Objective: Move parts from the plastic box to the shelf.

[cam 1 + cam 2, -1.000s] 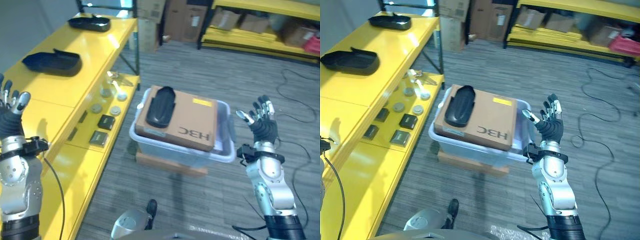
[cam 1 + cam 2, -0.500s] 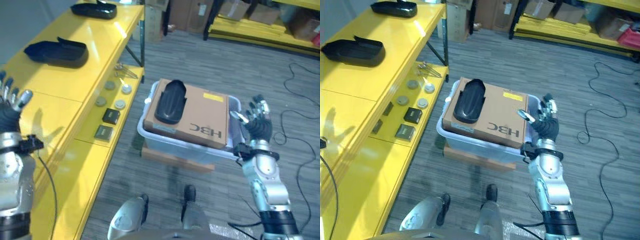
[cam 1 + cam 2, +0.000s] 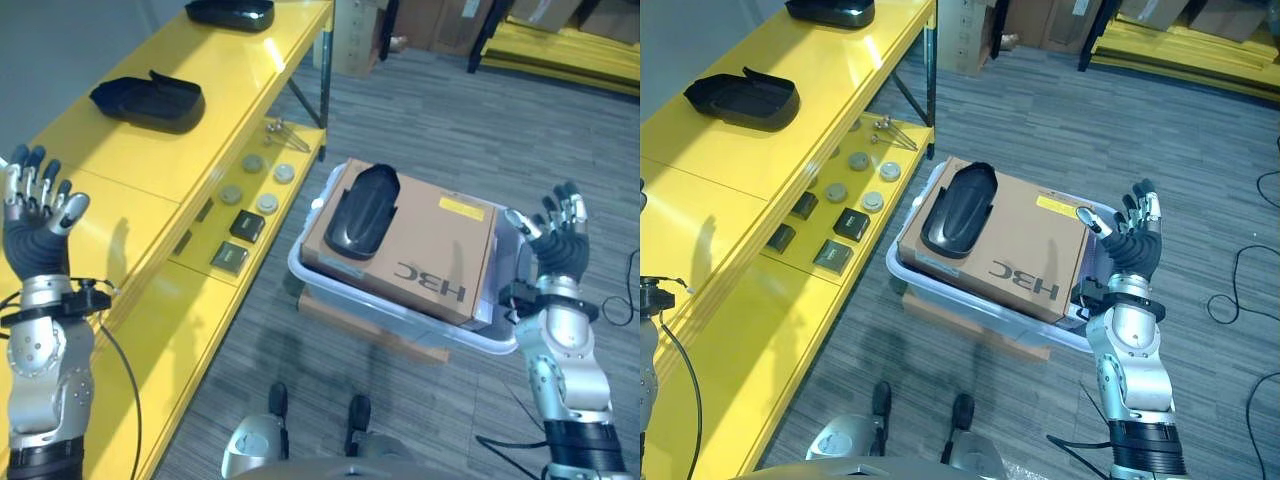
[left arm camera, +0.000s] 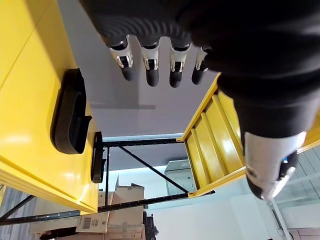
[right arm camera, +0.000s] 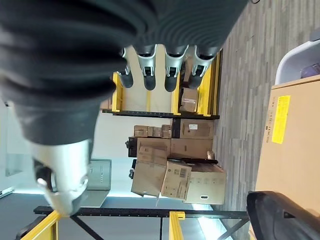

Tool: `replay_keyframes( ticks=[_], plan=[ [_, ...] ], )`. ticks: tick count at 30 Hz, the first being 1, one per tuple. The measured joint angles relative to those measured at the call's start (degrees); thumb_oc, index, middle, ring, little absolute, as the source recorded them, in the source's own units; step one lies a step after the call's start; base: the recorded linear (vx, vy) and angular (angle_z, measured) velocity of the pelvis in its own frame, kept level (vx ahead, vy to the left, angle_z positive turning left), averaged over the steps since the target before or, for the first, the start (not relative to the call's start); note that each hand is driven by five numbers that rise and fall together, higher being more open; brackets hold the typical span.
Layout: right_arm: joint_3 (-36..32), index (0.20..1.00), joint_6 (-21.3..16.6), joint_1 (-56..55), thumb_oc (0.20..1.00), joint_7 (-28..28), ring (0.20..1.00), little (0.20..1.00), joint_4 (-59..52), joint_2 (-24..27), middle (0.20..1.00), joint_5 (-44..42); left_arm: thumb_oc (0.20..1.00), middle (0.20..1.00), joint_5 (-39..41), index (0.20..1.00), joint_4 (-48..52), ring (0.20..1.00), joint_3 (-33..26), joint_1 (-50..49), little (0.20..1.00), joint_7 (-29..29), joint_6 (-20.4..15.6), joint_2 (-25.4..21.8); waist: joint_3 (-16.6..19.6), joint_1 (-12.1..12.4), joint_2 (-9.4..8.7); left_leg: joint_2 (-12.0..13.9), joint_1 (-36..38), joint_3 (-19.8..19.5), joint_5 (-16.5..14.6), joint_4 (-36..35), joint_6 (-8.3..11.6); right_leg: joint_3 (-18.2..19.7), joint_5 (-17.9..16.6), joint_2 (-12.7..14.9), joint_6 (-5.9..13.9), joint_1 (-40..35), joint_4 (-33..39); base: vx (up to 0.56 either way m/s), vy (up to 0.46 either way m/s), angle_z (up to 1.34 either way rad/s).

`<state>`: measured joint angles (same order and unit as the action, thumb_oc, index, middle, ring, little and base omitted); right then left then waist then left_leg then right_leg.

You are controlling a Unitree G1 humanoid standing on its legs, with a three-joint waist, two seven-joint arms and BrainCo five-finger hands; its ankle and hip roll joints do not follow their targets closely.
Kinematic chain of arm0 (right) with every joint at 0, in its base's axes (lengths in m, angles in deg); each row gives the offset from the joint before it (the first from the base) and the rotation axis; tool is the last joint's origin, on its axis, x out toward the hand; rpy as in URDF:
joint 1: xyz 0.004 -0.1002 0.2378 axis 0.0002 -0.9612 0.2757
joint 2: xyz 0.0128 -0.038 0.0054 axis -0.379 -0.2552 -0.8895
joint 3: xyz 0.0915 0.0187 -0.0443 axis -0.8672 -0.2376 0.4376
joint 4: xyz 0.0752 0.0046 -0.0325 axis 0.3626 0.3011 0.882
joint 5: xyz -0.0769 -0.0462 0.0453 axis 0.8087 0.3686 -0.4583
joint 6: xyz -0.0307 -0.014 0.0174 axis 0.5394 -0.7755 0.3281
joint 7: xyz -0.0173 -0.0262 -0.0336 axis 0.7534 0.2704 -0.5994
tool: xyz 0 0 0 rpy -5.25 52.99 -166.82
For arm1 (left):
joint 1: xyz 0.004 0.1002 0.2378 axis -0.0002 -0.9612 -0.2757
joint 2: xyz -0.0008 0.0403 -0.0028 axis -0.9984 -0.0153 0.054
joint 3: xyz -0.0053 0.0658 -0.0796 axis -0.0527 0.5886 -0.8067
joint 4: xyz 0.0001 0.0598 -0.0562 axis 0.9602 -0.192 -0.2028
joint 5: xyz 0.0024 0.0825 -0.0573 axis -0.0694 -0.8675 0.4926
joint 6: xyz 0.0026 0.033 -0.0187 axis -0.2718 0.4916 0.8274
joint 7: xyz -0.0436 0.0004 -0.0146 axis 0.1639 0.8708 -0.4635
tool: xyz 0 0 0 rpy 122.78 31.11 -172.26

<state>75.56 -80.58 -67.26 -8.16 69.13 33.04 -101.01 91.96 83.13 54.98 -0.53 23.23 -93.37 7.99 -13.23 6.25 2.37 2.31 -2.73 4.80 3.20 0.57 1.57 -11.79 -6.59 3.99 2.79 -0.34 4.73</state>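
A clear plastic box (image 3: 318, 282) sits on the floor with a brown cardboard box (image 3: 430, 262) resting across its top. On the cardboard lies a black moulded part (image 3: 360, 209). Two more black parts (image 3: 150, 99) (image 3: 230, 12) rest on the yellow shelf (image 3: 130, 170) at the left. My left hand (image 3: 35, 235) is raised over the shelf's near end, fingers straight and spread, holding nothing. My right hand (image 3: 560, 250) is up at the plastic box's right side, open and apart from it.
The shelf's lower level carries round discs (image 3: 258, 190), small dark blocks (image 3: 245, 225) and a metal tool (image 3: 280, 133). A wooden board (image 3: 340, 315) lies under the plastic box. Cardboard cartons (image 3: 365, 35) and another yellow rack (image 3: 560, 50) stand at the back.
The camera has shifted, so the box and shelf sit further right in view. Both hands stay raised and open, holding nothing.
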Motion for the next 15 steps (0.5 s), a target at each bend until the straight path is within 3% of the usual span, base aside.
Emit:
replay_keyframes(
  ticks=[5,10,11,13,15],
  plan=[
    [0.66,1.0,1.43,0.4,1.0,-0.53,1.0,1.0,0.43,0.21,1.0,1.34,1.0,1.0,-0.01,1.0,-0.05,1.0,0.02,0.23,1.0,-0.04,1.23,-0.01,-0.05,0.24,0.13,-0.05,2.37,-0.12,-0.07,-1.68,0.09,0.03,0.71,-0.03,0.44,-1.64,0.01,0.12,0.058,-0.02],
    [3.35,1.0,3.91,18.72,1.0,4.11,1.0,1.0,22.61,7.56,1.0,4.82,1.0,1.0,0.08,1.0,-4.1,1.0,5.51,6.13,1.0,0.57,1.44,-1.79,-0.73,3.3,0.66,-0.17,-3.36,-1.75,-0.41,2.33,0.14,-1.24,0.09,0.12,0.45,1.63,0.07,-0.13,0.006,0.14],
    [4.83,1.0,4.05,26.59,1.0,6.35,1.0,1.0,28.93,10.41,1.0,5.69,1.0,1.0,0.07,1.0,-5.12,1.0,8.85,10.25,1.0,1.09,1.08,-2.71,-2.44,4.78,1.25,-0.14,-8.0,-3.09,0.33,4.14,0.12,-2.13,-1.12,-0.06,0.17,4.92,-0.02,-0.24,-0.064,0.33],
    [6.36,1.0,2.96,35.66,1.0,9.53,1.0,1.0,36.5,11.53,1.0,5.87,1.0,1.0,0.06,1.0,-5.77,1.0,12.29,14.56,1.0,1.19,-0.19,-2.9,-7.23,7.62,1.46,0.06,-12.18,-3.96,1.68,5.04,0.22,-3.51,-2.42,-0.28,-0.23,8.36,-0.43,-0.18,-0.059,0.3],
    [8.39,1.0,2.68,42.11,1.0,12.04,1.0,1.0,46.48,11.76,1.0,5.77,1.0,1.0,0.04,1.0,-6.25,1.0,16.31,18.55,1.0,1.15,-0.88,-3.71,-12.85,8.77,1.55,0.01,-15.76,-6.62,1.91,6.7,1.12,-5.35,-1.94,-0.36,-1.16,10.74,-1.97,-0.06,0.007,0.5]
  ],
)
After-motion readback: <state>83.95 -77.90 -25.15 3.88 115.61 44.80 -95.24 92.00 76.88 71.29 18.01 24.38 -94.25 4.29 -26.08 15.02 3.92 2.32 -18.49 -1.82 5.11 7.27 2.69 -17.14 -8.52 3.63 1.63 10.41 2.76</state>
